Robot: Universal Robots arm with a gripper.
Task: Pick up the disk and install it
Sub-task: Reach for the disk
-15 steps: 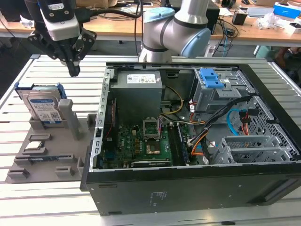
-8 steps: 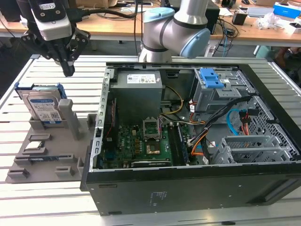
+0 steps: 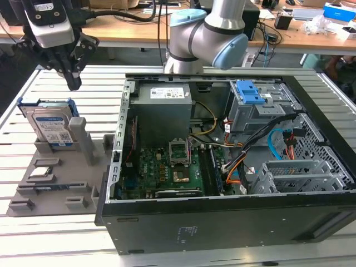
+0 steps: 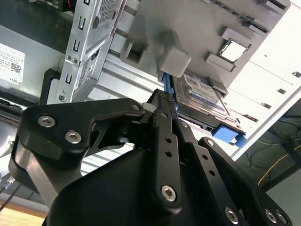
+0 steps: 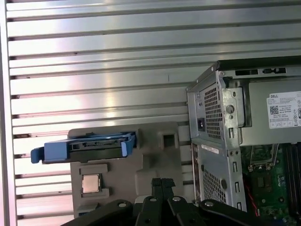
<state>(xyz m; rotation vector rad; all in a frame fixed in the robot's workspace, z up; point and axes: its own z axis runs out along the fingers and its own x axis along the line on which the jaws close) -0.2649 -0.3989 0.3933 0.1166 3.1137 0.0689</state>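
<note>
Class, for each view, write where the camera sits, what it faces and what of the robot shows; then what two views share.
Exterior view: off the arm, looking down on the open black computer case and the grey plastic holder; the grey-and-blue arm and black gripper show.
First wrist view: on the arm, looking down on the holder; the gripper shows.
Second wrist view: on the arm, looking past the gripper at the case.
Shared: both wrist views show the blue-framed silver disk standing in the holder, untouched.

Robotics lab: slotted bench [image 3: 50, 239], cluttered desks [image 3: 303, 36]
</note>
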